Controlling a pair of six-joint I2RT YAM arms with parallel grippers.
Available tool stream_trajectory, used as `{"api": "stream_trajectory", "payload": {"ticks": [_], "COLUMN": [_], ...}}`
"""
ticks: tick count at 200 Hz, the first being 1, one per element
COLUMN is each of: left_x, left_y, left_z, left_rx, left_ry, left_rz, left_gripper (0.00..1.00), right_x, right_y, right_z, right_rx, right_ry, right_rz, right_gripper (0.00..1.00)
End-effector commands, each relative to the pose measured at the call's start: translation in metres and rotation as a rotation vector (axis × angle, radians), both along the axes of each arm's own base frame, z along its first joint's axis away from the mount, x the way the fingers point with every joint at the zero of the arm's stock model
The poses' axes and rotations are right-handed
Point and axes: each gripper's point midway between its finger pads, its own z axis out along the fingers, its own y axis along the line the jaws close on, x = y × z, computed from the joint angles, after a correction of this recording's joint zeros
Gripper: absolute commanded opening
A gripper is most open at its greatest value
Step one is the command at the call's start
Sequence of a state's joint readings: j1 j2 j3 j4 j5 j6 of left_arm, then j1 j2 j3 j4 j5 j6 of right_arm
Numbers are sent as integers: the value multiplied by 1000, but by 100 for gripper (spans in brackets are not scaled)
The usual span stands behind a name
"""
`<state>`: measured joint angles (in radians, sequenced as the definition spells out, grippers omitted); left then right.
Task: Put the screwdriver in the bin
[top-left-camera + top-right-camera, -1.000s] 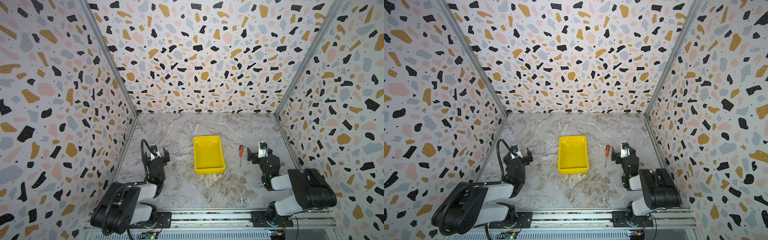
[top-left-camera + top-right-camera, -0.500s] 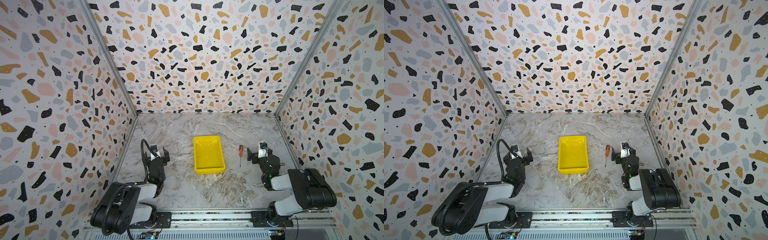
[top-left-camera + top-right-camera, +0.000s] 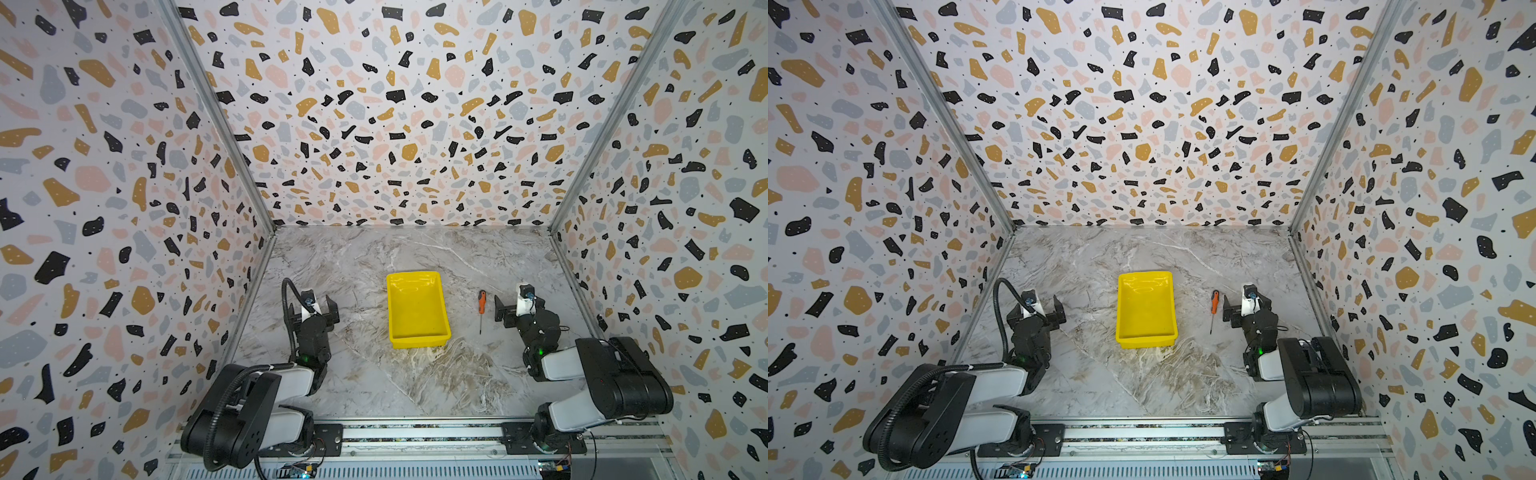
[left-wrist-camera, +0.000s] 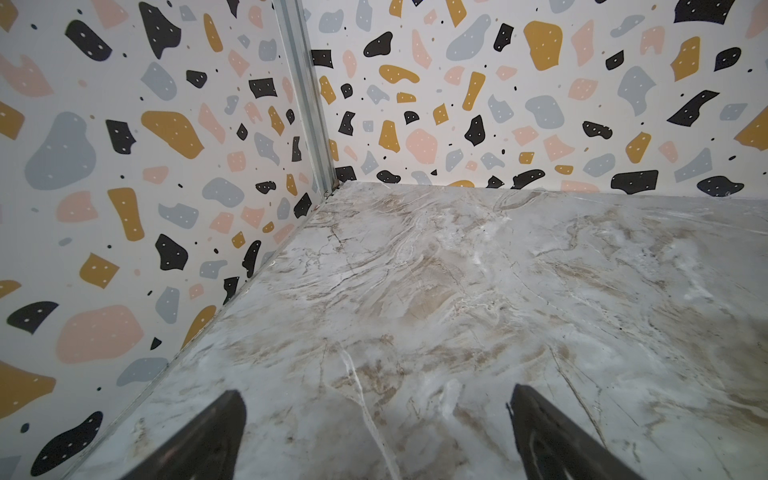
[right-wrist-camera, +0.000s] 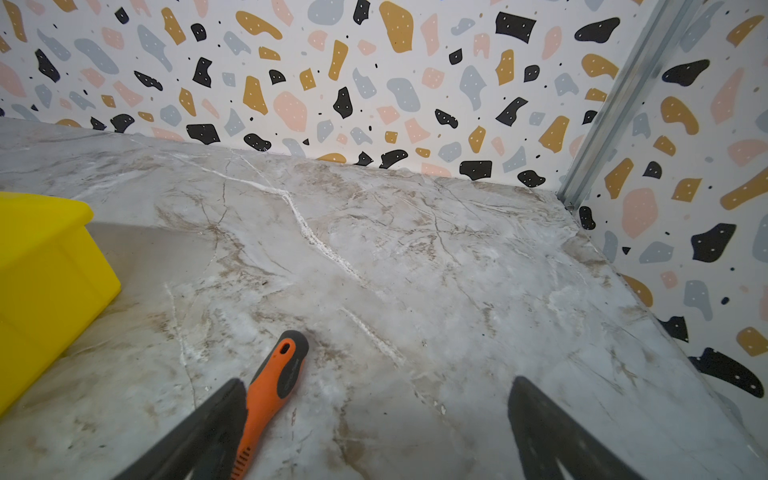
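Orange-handled screwdriver (image 3: 481, 302) (image 3: 1214, 302), with a black cap end and a thin dark shaft, lies flat on the marble-patterned tabletop (image 3: 374, 374). It sits between the right gripper (image 3: 518, 307) and the bin, much nearer the gripper. Its cap points away from that arm's base and its shaft tip back toward it. In the right wrist view the handle (image 5: 270, 390) shows close against the inner edge of one finger (image 5: 216, 419); whether they touch cannot be told. Right gripper (image 5: 374, 386): jaws spread wide, gripping nothing, low over the tabletop. Bright yellow rectangular plastic bin (image 3: 417, 309) (image 3: 1145, 307) has low walls and a rolled rim and shows nothing inside. It stands on the tabletop beyond the screwdriver from the right gripper, about midway between the two grippers, and one corner (image 5: 41, 266) is visible from the right wrist. Left gripper (image 3: 311, 309) (image 4: 374, 399): jaws spread, nothing between them, only bare marble ahead, well apart from bin and screwdriver. Terrazzo-print walls (image 3: 395, 124) enclose three sides.
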<state>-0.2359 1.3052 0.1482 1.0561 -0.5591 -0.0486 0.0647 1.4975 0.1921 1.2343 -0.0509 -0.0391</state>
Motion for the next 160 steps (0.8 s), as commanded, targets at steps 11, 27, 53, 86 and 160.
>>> {"api": "stream_trajectory", "payload": {"ticks": [11, 27, 53, 86, 160], "left_x": [1, 0, 3, 11, -40], "left_y": [2, 2, -14, -34, -65], "left_z": [15, 15, 17, 26, 98], "left_rx": [-26, -26, 1, -3, -253], "left_ry": [-69, -71, -59, 8, -150], "left_rz": [11, 9, -93, -205, -419], "left_gripper": [100, 100, 100, 100, 100], "right_x": [-4, -13, -19, -29, -94], "right_y": [0, -2, -16, 13, -19], "right_z": [24, 36, 53, 91, 0], "right_rx": [-2, -4, 9, 84, 556], "right_ry": [-71, -105, -66, -13, 550], "right_rz": [-20, -46, -189, -89, -324], "right_gripper": [99, 99, 99, 99, 99]}}
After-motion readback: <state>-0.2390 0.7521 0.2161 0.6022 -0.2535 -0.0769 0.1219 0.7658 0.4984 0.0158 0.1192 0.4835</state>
